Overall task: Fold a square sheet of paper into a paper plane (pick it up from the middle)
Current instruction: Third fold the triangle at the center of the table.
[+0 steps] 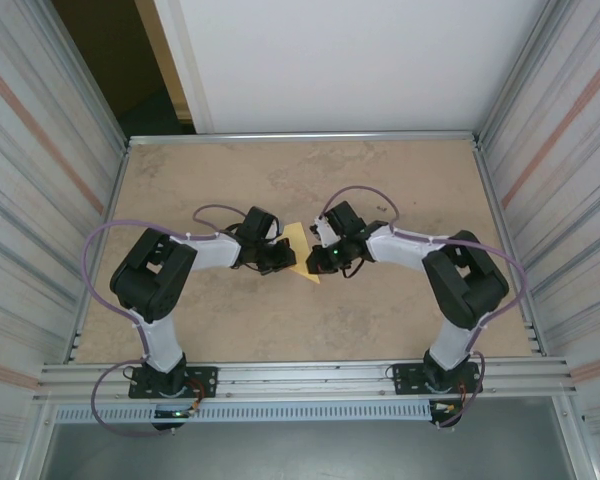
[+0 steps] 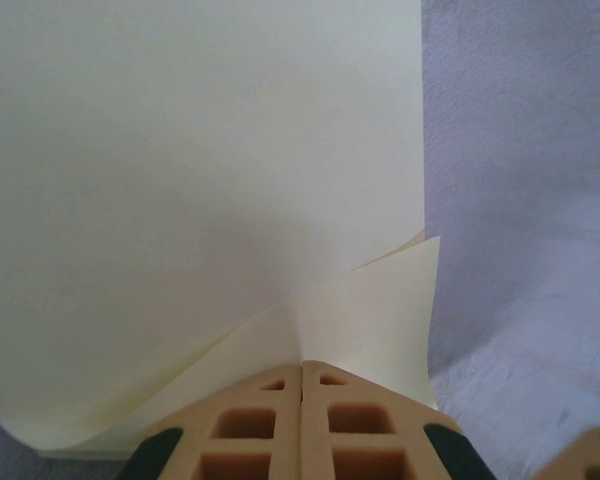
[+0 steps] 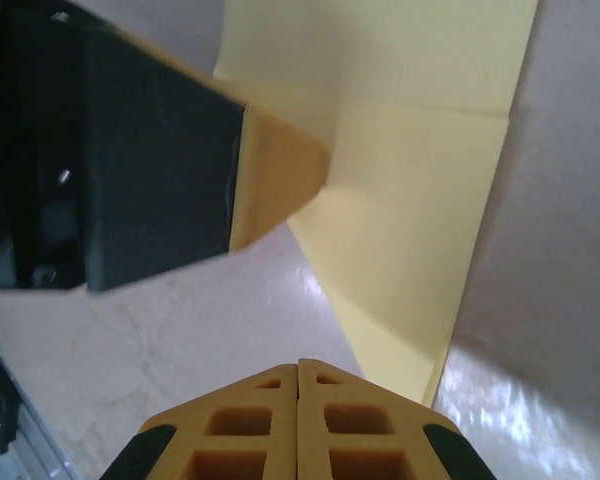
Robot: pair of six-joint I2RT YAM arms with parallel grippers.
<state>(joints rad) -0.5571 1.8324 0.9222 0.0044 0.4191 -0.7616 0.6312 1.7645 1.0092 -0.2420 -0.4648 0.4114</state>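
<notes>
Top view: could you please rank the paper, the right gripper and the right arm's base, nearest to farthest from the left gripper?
1. paper, pinched in the left gripper.
2. right gripper, just right of it.
3. right arm's base, near-right edge.

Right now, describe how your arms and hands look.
The left arm and right arm have black joints, white links and looping lilac cables. The left hand and right hand have orange-tan fingers with square cut-outs and black corners.

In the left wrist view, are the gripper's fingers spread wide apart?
No, the left gripper is closed, fingers pressed together on the paper.
</notes>
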